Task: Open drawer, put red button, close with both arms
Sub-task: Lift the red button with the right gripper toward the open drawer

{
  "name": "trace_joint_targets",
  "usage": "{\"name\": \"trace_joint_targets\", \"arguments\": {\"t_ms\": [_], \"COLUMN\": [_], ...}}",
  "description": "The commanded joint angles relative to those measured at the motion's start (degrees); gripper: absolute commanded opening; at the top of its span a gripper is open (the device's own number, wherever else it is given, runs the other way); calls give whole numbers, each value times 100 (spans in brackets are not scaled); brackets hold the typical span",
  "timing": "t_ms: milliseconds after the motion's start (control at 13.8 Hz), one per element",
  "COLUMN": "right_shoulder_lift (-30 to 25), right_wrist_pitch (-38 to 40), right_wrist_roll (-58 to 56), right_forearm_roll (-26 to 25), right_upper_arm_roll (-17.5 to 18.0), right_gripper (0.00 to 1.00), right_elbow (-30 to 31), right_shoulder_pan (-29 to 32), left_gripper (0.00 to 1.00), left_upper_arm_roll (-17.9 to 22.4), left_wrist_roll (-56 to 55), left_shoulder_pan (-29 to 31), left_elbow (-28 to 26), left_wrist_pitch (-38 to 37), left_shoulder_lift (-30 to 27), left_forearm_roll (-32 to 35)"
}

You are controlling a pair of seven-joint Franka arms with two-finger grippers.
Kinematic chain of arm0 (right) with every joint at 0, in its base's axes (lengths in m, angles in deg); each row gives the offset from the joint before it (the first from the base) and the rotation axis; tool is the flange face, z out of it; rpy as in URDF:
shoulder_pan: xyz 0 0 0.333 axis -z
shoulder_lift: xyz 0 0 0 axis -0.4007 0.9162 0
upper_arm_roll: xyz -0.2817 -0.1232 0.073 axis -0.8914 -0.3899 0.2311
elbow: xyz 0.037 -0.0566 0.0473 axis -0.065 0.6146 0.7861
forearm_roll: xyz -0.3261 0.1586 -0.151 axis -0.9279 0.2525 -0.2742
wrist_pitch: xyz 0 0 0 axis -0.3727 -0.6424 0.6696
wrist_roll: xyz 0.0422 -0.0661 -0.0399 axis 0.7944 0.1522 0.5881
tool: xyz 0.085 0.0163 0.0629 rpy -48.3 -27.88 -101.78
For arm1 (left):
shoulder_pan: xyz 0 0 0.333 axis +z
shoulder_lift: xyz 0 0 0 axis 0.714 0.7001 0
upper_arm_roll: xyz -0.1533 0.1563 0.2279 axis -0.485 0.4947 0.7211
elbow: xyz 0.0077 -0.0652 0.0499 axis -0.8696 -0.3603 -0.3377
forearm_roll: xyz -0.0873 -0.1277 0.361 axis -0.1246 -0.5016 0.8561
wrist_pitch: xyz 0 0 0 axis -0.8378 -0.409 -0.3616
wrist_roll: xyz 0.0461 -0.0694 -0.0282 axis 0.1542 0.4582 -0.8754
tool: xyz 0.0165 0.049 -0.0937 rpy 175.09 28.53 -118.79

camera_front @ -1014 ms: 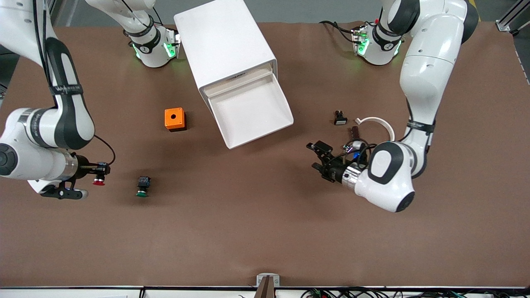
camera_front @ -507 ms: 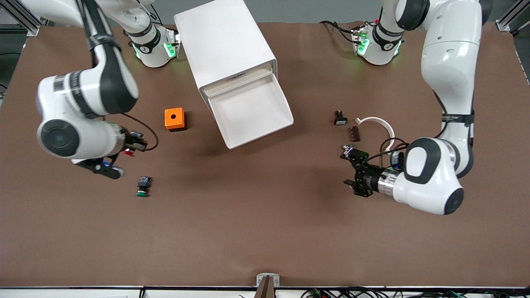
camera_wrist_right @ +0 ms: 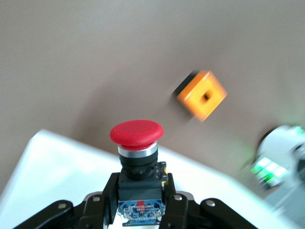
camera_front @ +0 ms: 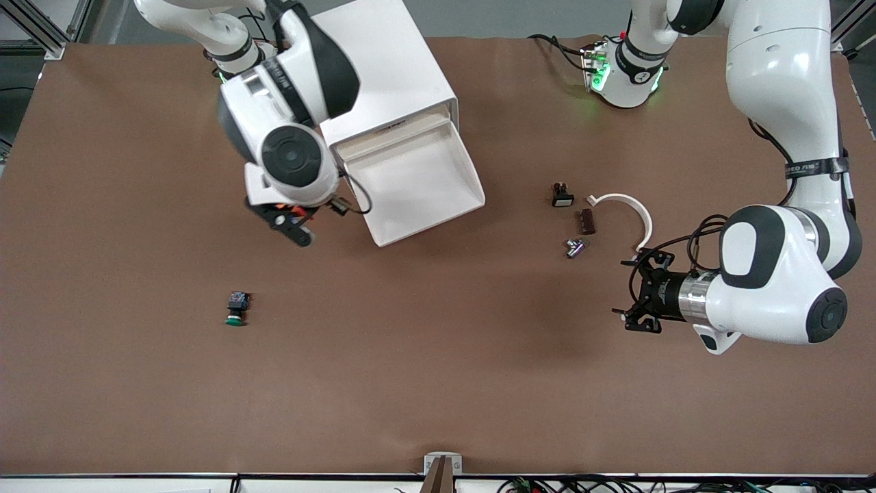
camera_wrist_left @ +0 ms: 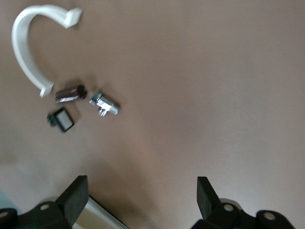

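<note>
Swung across from the surface's right-arm end, the right end effector (camera_wrist_right: pixel 138 200) now hangs just beside the open shallow white drawer (camera_front: pixel 414 181), clamping the red mushroom-capped button (camera_wrist_right: pixel 137 143) by its black body. Left end effector (camera_front: pixel 633 291), fingers spread and empty, has drawn back over bare brown surface (camera_front: pixel 438 383).

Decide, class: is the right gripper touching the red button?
Touching. The right wrist view shows the right gripper with its fingers clamped against the red button body.

Two white robot arms work over the worktop (camera_front: pixel 438 383), each with one claw: the right claw (camera_wrist_right: pixel 139 202) and the left claw (camera_front: pixel 633 294). There is one white cabinet (camera_front: pixel 369 68) with one open drawer (camera_front: pixel 417 185), one red button (camera_wrist_right: pixel 137 138), one green-capped button (camera_front: pixel 236 309) and one orange box (camera_wrist_right: pixel 202 94). Four small loose items lie together: one white curved piece (camera_front: pixel 626 205), one brown block (camera_front: pixel 586 221), one silver fitting (camera_front: pixel 573 248) and one black part with a white face (camera_front: pixel 562 196).
</note>
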Motion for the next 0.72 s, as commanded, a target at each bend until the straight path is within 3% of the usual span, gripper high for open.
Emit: {"name": "trace_joint_targets", "arguments": {"t_ms": [0,217,652], "right_shoulder_lift": [71,193,510], "right_wrist_pitch": [-541,-1156,-1704], "right_wrist_roll": [815,1342,2433], "right_forearm_roll": [691,1072,1072], "right_upper_arm_roll": [-59,-68,-68], "right_gripper": [12,13,13], "right_elbow": [-92,-30,136], "right_shoulder_pan": [-45,-264,-687], "left_gripper": [100,100,100], "left_upper_arm_roll": [-34,-157,-245], "left_wrist_roll": [688,2094,2519], "left_shoulder_pan": [-125,-230,-1125], "left_elbow": [-164,-216,-673], "left_wrist_pitch": [289,544,1281], "left_shoulder_lift": [-241,-250,-259], "left_forearm_roll": [658,811,802]}}
